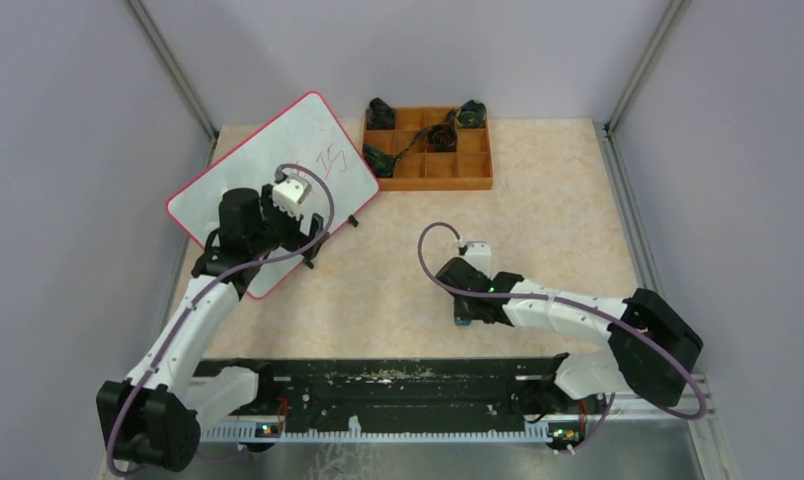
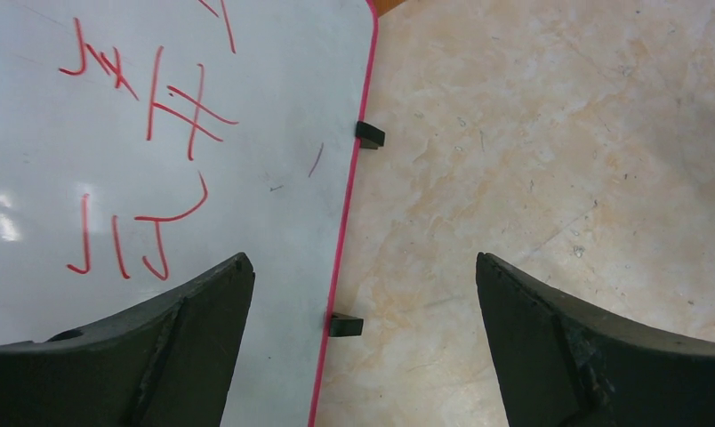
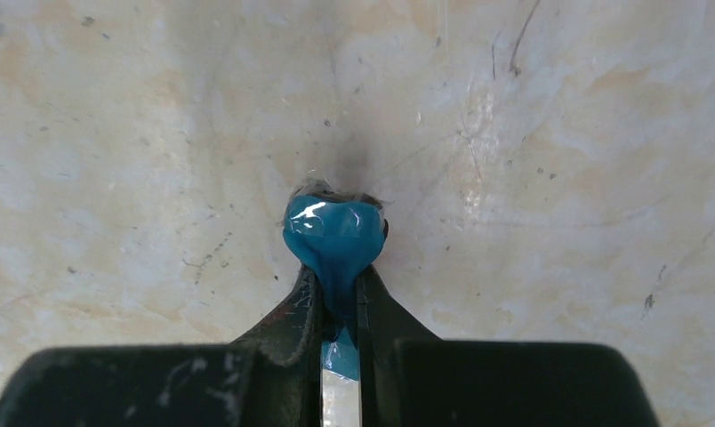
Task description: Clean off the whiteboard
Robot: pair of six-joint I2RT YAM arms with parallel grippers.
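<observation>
The whiteboard (image 1: 240, 172) lies slanted at the far left, white with a red rim and black feet. Red handwriting (image 1: 328, 158) sits near its right corner and shows large in the left wrist view (image 2: 172, 107). My left gripper (image 1: 296, 245) hovers open and empty over the board's near right edge (image 2: 345, 222); its left finger is over the board and its right finger over the table. My right gripper (image 1: 464, 316) is low on the table's middle, shut on a small teal-blue eraser (image 3: 334, 233), which bulges out past the fingertips and touches the tabletop.
A brown compartmented wooden tray (image 1: 475, 182) with dark objects and a cable stands at the back centre, just right of the board's corner. Purple walls close in the left, back and right. A black rail (image 1: 398, 385) runs along the near edge.
</observation>
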